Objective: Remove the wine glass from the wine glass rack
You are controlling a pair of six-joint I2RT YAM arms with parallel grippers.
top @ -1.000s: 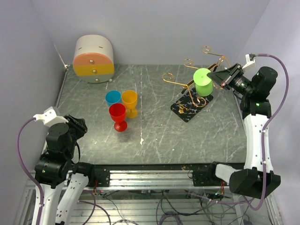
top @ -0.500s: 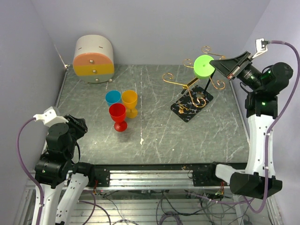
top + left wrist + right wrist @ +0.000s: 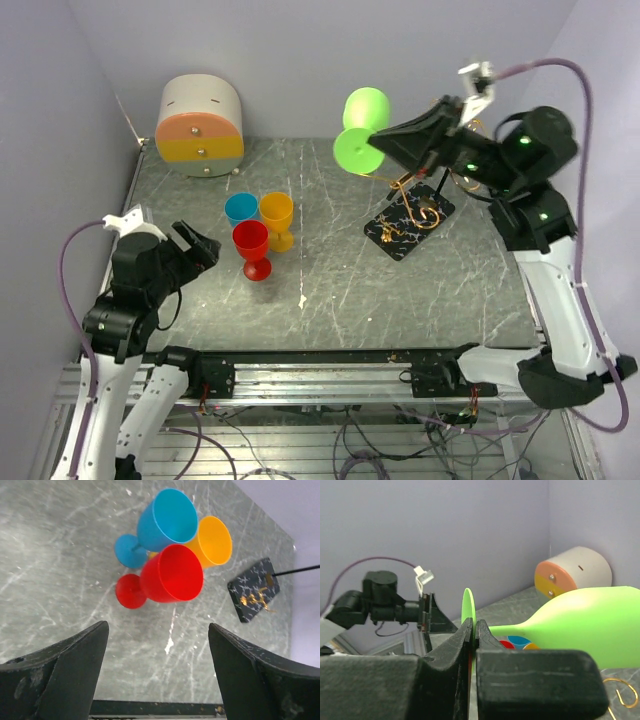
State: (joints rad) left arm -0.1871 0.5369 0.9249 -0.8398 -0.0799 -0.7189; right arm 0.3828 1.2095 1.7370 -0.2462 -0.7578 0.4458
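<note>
The green wine glass [image 3: 361,128] hangs in the air, tipped on its side, up and left of the wine glass rack. My right gripper [image 3: 384,151] is shut on the glass's flat foot; in the right wrist view the foot disc [image 3: 468,607] is pinched edge-on between the jaws and the bowl [image 3: 585,617] points right. The rack's gold wire arms [image 3: 409,186] and black marbled base [image 3: 411,225] stand below, partly hidden by my right arm. My left gripper [image 3: 200,246] is open over the table, left of the cups, with nothing between its fingers [image 3: 75,665].
A red glass [image 3: 172,574], a blue one [image 3: 165,520] and an orange one [image 3: 214,541] stand clustered at the table's left centre. A white, orange and yellow drawer box [image 3: 200,125] sits at the back left. Purple walls close in the sides.
My right arm has carried the green glass up and to the left, off the gold arms. My left gripper has opened wide and swung toward the cups.
</note>
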